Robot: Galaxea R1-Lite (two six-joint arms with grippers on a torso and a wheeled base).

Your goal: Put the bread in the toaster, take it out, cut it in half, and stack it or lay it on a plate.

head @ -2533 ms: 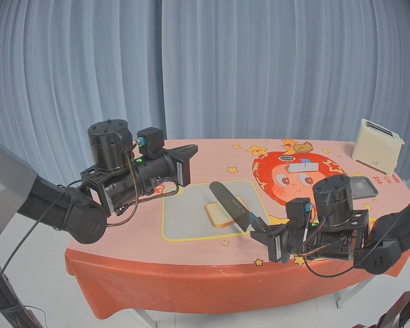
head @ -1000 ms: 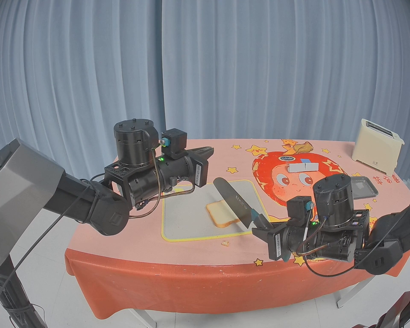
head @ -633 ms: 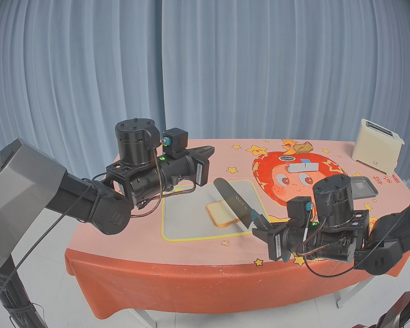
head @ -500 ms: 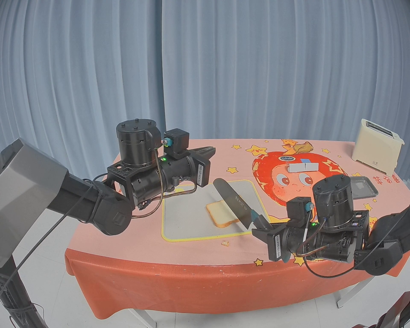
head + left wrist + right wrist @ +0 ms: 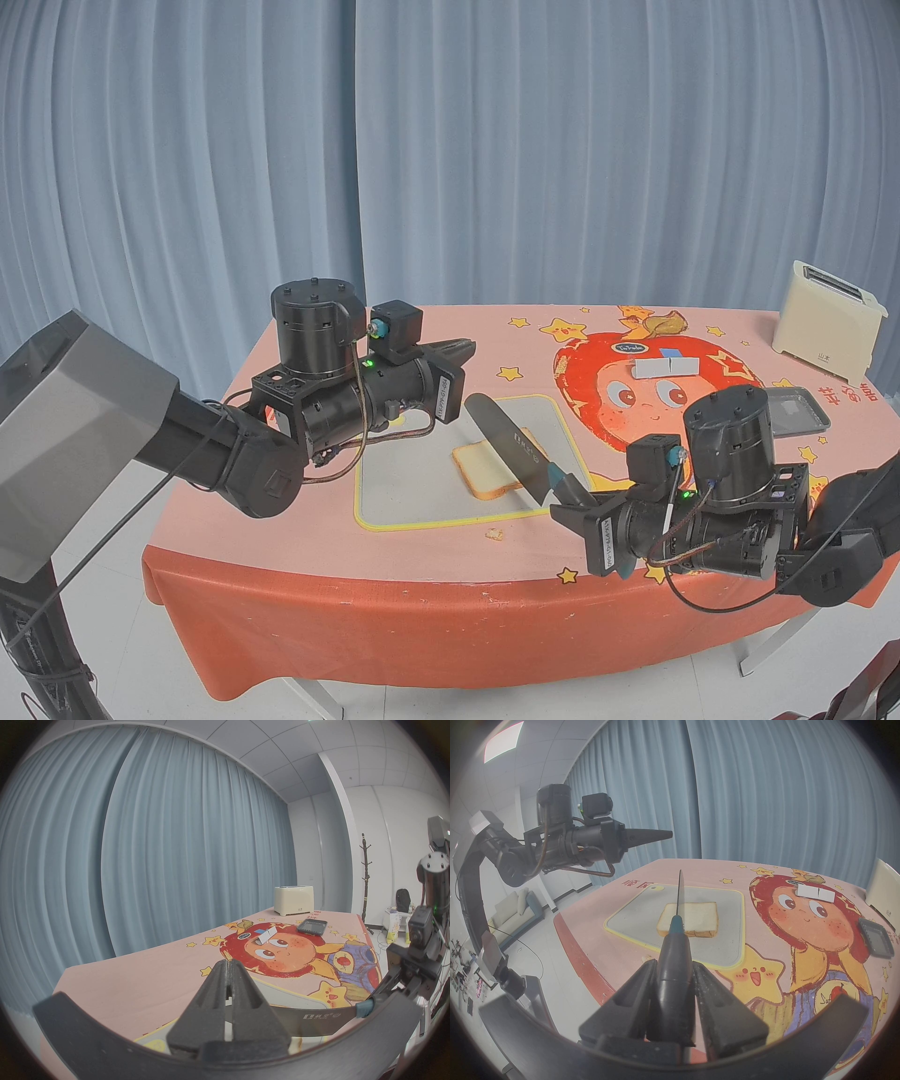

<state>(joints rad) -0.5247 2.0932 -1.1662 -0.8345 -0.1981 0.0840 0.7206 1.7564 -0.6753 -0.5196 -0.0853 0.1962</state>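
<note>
Head view high, wrist views low, opposed, sharing knife (image 5: 511, 448)

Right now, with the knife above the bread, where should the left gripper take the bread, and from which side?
Its left edge, approached from the robot's left. The bread lies flat on the mat, and the knife in the right gripper is held over its middle, so the left edge is free. The left gripper, shut, would likely need to open and come in low.
</note>
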